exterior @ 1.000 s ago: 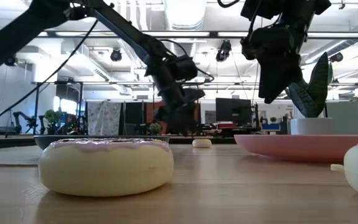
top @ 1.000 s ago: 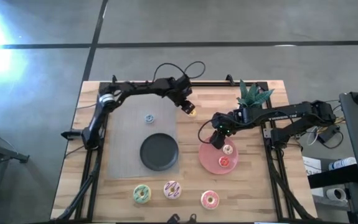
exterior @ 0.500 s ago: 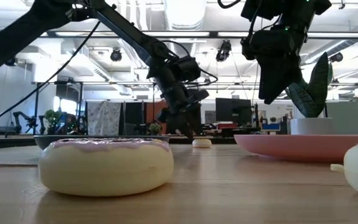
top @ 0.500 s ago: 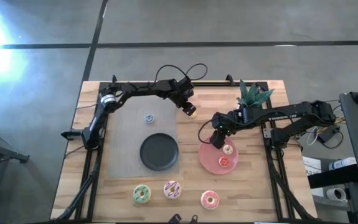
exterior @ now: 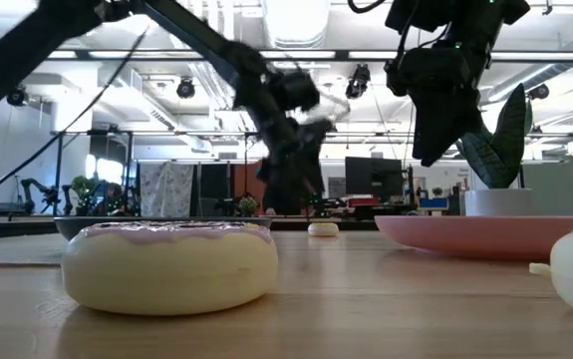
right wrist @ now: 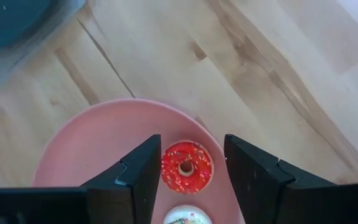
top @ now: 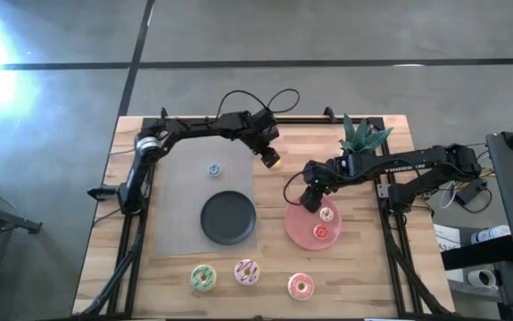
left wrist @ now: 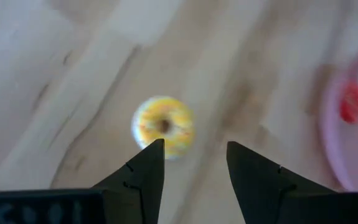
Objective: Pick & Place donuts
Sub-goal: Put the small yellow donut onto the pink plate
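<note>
My left gripper (left wrist: 194, 149) (top: 268, 156) is open and hovers well above a tiny yellow donut (left wrist: 164, 126) (top: 275, 161) that lies flat on the wood; its fingers do not touch it. My right gripper (right wrist: 188, 163) (top: 312, 198) is open above the pink plate (top: 301, 230), with a tiny red donut (right wrist: 187, 167) (top: 321, 232) below the gap. A tiny white donut (top: 326, 214) lies beside the red one. A tiny blue donut (top: 213, 169) rests on the grey mat. The green (top: 203, 278), white streaked (top: 247, 272) and pink (top: 301, 285) donuts lie along the near edge.
A black plate (top: 228, 218) sits on the grey mat (top: 180, 192) left of the pink plate. A potted plant (top: 361, 135) stands at the far right, close to the right arm. Bare wood lies between the two plates and along the far edge.
My left gripper has shifted a little toward the table's near edge, over the yellow donut, and it shows blurred in the low view. The right arm and the donuts have stayed where they were.
</note>
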`<state>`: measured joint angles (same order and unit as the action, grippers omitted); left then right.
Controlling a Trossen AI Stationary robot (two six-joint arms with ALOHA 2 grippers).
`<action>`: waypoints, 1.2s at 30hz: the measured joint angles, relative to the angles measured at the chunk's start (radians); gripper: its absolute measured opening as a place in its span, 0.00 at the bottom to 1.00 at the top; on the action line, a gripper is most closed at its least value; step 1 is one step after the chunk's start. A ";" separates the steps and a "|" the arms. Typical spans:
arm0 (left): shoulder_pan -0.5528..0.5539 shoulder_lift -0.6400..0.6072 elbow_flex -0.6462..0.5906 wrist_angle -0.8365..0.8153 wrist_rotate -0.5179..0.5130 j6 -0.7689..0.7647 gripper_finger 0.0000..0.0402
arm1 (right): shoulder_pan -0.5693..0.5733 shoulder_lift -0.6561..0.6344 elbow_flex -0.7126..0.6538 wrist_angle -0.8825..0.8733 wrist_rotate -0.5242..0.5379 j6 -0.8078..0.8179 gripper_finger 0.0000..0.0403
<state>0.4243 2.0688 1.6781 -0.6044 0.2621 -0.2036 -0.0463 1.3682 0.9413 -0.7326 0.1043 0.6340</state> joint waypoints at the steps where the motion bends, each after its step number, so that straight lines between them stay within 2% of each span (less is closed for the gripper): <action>1: -0.011 -0.015 -0.004 0.006 -0.014 0.018 0.37 | -0.010 0.001 0.000 0.009 -0.004 0.008 0.41; 3: -0.021 -0.029 -0.012 0.027 -0.049 0.047 0.37 | -0.033 0.001 0.000 0.030 -0.026 0.019 0.41; 6: -0.023 -0.034 -0.034 0.005 -0.008 0.078 0.37 | -0.073 0.001 0.001 0.072 -0.073 0.022 0.41; 10: -0.071 -0.157 -0.145 0.018 0.011 0.128 0.37 | -0.145 0.029 0.014 0.142 -0.124 0.023 0.41; 14: -0.159 -0.360 -0.371 0.133 -0.077 0.097 0.37 | -0.225 0.103 0.042 0.201 -0.148 0.024 0.41; 19: -0.249 -0.613 -0.657 0.367 -0.187 -0.100 0.37 | -0.301 0.259 0.124 0.255 -0.210 -0.043 0.41; 23: -0.274 -0.744 -0.813 0.451 -0.249 -0.213 0.37 | -0.341 0.401 0.232 0.222 -0.210 -0.133 0.41; 31: -0.284 -0.909 -0.953 0.470 -0.333 -0.343 0.37 | -0.394 0.592 0.441 0.092 -0.157 -0.247 0.41; 36: -0.288 -0.954 -0.986 0.463 -0.372 -0.354 0.37 | -0.413 0.676 0.512 0.026 -0.233 -0.289 0.41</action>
<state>0.1367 1.1145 0.6922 -0.1409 -0.1102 -0.5579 -0.4597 2.0442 1.4537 -0.7062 -0.1285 0.3452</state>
